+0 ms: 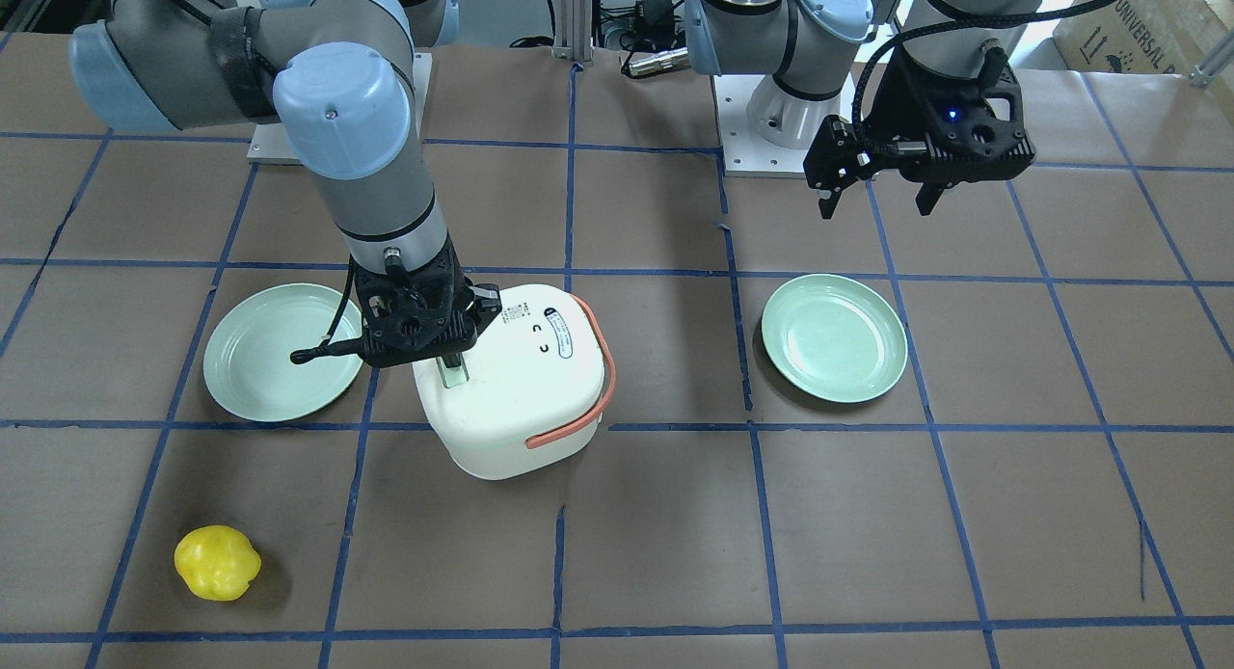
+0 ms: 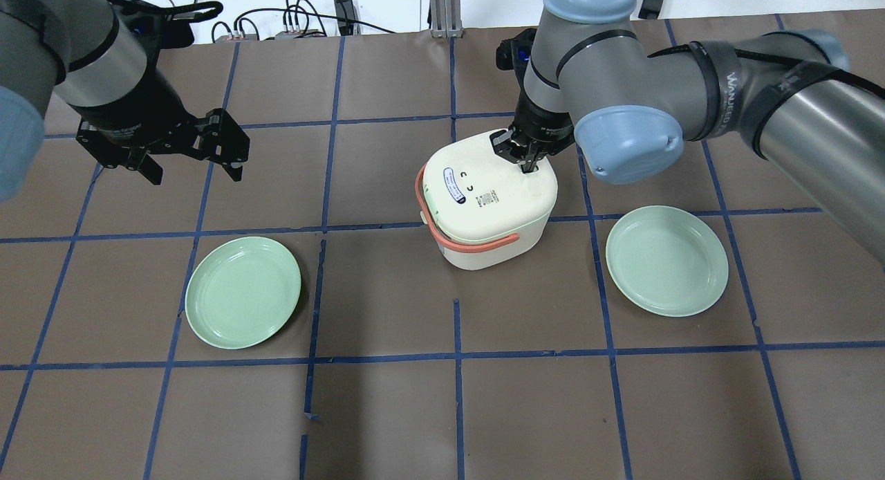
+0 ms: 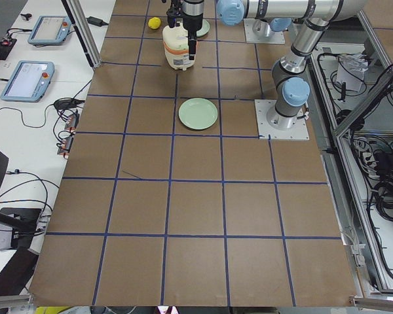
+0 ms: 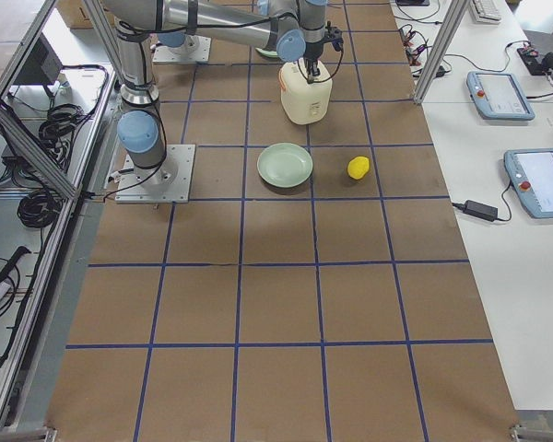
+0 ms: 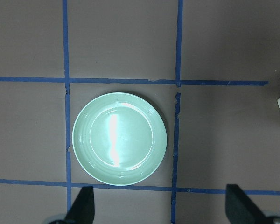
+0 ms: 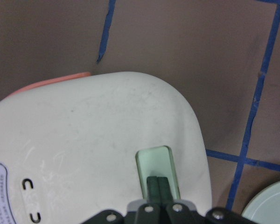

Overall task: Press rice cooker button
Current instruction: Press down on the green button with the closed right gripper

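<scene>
The white rice cooker [image 1: 511,389] with a salmon handle [image 1: 590,399] stands mid-table; it also shows in the overhead view [image 2: 491,196]. Its pale green button [image 6: 156,168] sits in the lid near one edge. My right gripper [image 6: 157,185] is shut, its fingertips together and touching the button; it also shows in the front view [image 1: 448,368] and in the overhead view [image 2: 529,163]. My left gripper [image 2: 190,169] is open and empty, hovering well away over bare table, above a green plate [image 5: 119,138].
Two pale green plates lie either side of the cooker [image 2: 242,291] [image 2: 666,259]. A yellow pepper [image 1: 217,562] lies near the operators' edge. The arm bases [image 1: 771,120] stand at the robot side.
</scene>
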Tool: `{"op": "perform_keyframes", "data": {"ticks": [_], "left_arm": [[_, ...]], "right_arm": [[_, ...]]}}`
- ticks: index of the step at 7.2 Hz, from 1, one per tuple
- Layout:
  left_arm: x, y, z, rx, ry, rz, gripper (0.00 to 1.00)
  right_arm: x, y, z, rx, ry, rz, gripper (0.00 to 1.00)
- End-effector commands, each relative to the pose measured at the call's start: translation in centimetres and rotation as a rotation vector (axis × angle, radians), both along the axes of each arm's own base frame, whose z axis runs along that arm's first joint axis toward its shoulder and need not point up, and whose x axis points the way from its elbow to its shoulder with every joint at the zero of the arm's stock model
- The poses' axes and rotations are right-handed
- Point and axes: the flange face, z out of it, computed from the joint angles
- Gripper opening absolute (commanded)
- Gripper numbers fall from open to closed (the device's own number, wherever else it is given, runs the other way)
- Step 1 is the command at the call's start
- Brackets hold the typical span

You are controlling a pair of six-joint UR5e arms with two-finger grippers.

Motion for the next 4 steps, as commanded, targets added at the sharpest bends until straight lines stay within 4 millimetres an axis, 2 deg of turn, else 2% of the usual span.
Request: {"op": "perform_keyframes", "data": {"ticks": [1, 2, 3, 4], "left_arm": [[0.0, 0.0, 0.0, 0.0, 0.0, 0.0, 1.0], [0.0, 0.0, 0.0, 0.0, 0.0, 0.0, 1.0], [0.0, 0.0, 0.0, 0.0, 0.0, 0.0, 1.0], [0.0, 0.0, 0.0, 0.0, 0.0, 0.0, 1.0]], "right_arm": [[0.1, -0.5, 3.3, -0.033, -0.004, -0.002, 0.21], [0.2, -0.5, 4.4, -0.019, -0.001, 0.0, 0.32], [0.1, 0.0, 5.2, -0.01, 0.001, 0.001, 0.73], [0.0, 0.7, 6.2, -0.009, 0.001, 0.003, 1.0]]}}
